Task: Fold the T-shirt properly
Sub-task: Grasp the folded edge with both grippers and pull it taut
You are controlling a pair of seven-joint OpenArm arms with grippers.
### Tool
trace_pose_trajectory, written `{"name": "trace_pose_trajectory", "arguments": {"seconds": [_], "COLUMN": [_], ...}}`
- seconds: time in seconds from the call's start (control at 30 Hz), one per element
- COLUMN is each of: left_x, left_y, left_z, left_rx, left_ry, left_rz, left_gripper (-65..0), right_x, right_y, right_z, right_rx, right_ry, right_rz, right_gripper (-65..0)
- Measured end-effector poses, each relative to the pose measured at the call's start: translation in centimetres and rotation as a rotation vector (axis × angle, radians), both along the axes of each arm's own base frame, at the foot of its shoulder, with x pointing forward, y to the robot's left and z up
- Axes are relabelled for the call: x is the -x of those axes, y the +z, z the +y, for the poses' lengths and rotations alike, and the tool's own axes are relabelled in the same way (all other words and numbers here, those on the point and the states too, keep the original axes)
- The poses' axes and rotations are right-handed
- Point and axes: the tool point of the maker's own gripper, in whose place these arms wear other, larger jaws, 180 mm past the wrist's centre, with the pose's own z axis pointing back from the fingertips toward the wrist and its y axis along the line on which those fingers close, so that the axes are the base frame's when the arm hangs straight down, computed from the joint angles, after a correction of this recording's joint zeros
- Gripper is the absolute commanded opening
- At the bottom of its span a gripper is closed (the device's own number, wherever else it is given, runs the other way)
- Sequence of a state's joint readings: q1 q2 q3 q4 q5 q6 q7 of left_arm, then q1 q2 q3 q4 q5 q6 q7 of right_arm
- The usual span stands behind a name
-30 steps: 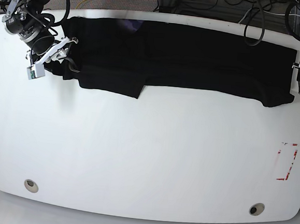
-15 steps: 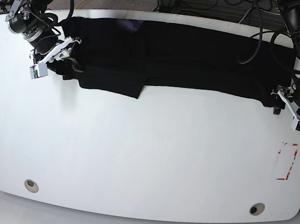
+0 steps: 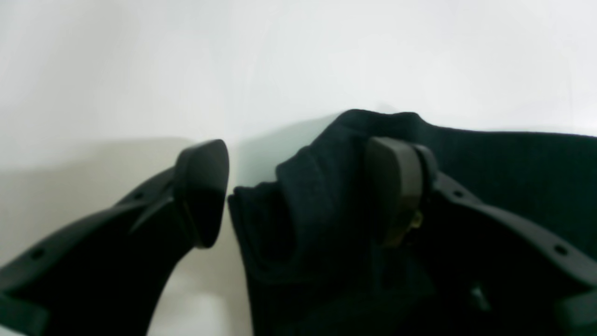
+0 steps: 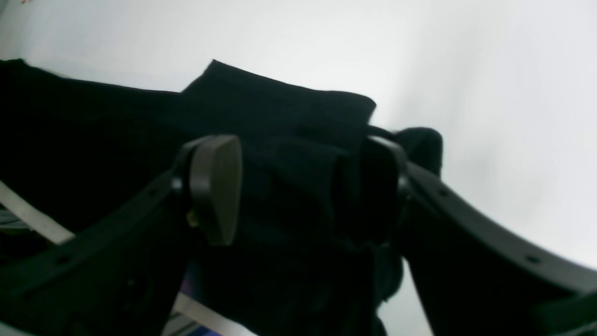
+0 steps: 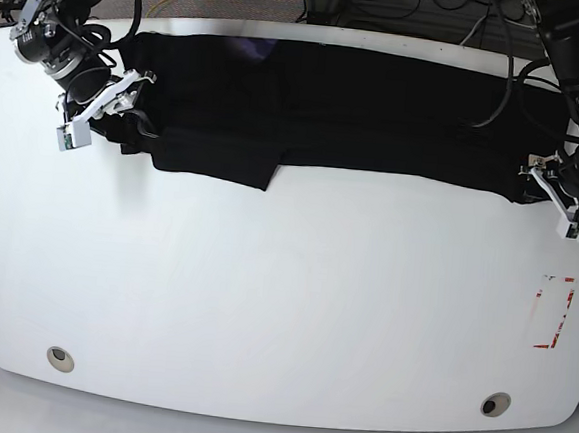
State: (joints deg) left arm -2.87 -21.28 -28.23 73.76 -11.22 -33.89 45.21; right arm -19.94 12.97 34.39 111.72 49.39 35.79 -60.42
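T-shirt (image 5: pixel 358 112) lies along tabletop (image 5: pixel 283 296) at 12 o'clock; left pincer (image 3: pixel 298 191) & right pincer (image 4: pixel 298 186) both spread apart, straddling its corners.

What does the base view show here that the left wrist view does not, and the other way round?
Only the base view shows the whole T-shirt stretched along the table's far edge, the right gripper at its other end, and the red-marked rectangle on the table. Only the left wrist view shows the left gripper close up: jaws apart, one finger resting on a bunched fabric corner, the other finger over bare table. Both show black fabric on the white table beside the left gripper.
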Motion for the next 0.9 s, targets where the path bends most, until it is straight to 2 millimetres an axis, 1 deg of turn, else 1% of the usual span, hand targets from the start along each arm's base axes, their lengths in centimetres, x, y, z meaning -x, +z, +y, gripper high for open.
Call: {"name": "trace_pose_trajectory", "arguments": {"seconds": [0.07, 0.13, 0.2, 0.23, 0.37, 0.47, 0.53, 0.6, 0.7, 0.77, 0.83, 0.9], "left_x": [-0.3, -0.6, -0.7, -0.7, -1.2, -1.0, -0.4, 0.4, 1.1, 1.6, 2.3, 3.5], "left_y": [0.7, 1.0, 1.3, 1.4, 2.7, 2.8, 2.6, 2.9, 4.1, 5.3, 5.9, 6.1], "left_z": [0.2, 0.2, 0.0, 0.0, -0.1, -0.2, -0.3, -0.4, -0.5, -0.1, 0.3, 0.7], "left_rx": [-0.008, -0.012, -0.012, -0.015, -0.041, -0.049, -0.056, -0.085, -0.118, -0.140, -0.164, -0.184], "left_ry": [0.000, -0.002, -0.005, -0.009, -0.026, -0.031, -0.043, -0.058, -0.070, -0.063, -0.059, -0.054], "left_rz": [-0.021, -0.036, -0.044, -0.048, -0.075, -0.076, -0.068, -0.063, -0.088, -0.121, -0.127, -0.117], "left_gripper": [-40.0, -52.6, -61.7, -64.7, -63.5, -65.0, -65.0, -65.0, -65.0, -65.0, -65.0, -65.0], "right_x": [0.1, 0.1, 0.1, 0.0, 0.0, 0.1, 0.2, 0.1, 0.2, 0.2, 0.1, 0.1], "right_y": [-0.1, -0.1, -0.1, 0.0, -0.1, -0.2, -0.2, -0.2, -0.2, -0.3, -0.2, -0.2], "right_z": [0.1, 0.1, 0.0, 0.0, 0.2, 0.4, 0.5, 0.5, 0.5, 0.4, 0.4, 0.5], "right_rx": [-0.002, -0.001, 0.002, 0.001, -0.005, -0.015, -0.017, -0.018, -0.018, -0.017, -0.017, -0.019], "right_ry": [0.002, 0.002, 0.002, 0.002, 0.000, -0.004, -0.004, -0.004, -0.004, -0.005, -0.004, -0.004], "right_rz": [0.004, 0.005, 0.004, 0.002, 0.002, 0.004, 0.005, 0.004, 0.005, 0.005, 0.005, 0.003], "right_gripper": [-26.5, -26.5, -26.5, -26.5, -26.5, -26.5, -26.5, -26.5, -26.5, -26.5, -26.5, -26.5]}}
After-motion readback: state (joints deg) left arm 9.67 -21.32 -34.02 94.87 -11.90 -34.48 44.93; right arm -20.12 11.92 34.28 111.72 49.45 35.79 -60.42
